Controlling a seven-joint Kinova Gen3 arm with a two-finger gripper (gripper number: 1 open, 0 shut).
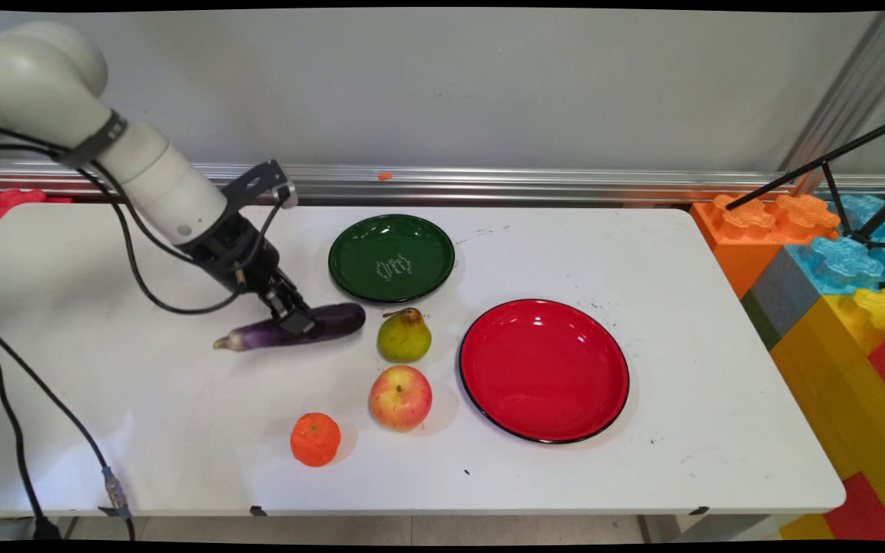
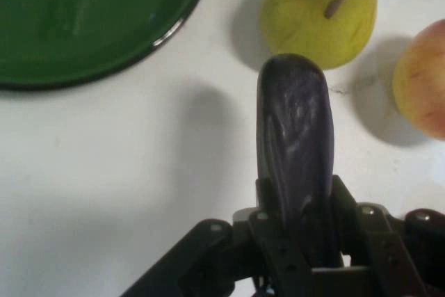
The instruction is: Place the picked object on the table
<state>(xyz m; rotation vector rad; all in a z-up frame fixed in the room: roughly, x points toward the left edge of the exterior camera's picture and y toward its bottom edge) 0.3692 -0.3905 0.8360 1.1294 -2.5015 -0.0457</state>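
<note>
- The green plate [image 1: 391, 257] bears pale markings at its centre; they look like writing, but I cannot read them in either view.
- No other lettering can be read on the things on the surface [image 1: 143, 415].
- The pincer [image 1: 298, 320] is clenched on the eggplant [image 1: 289, 330], 1 finger on each side of its purple body, toward the blunt end.
- The eggplant is left of the surface's middle, stem end pointing toward the left edge. It is lifted off the surface.
- In the hand view the eggplant [image 2: 295, 151] rises from between the fingers [image 2: 268, 203]; its stem end is hidden behind the linkage.
- The orange [image 1: 315, 438] sits toward the front edge, apart from the rest.
- The green plate lies toward the back edge, cut off at the hand view's top edge [image 2: 90, 19].
- The pear [image 1: 404, 336] stands just beside the eggplant's blunt end; the apple [image 1: 400, 397] sits near it, toward the front edge.
- Both fruits are cut off in the hand view: pear [image 2: 320, 15], apple [image 2: 424, 81].
- The red plate [image 1: 544, 370] lies right of the middle.
- Big toy bricks [image 1: 834, 307] stand past the right edge, partly out of view.
</note>
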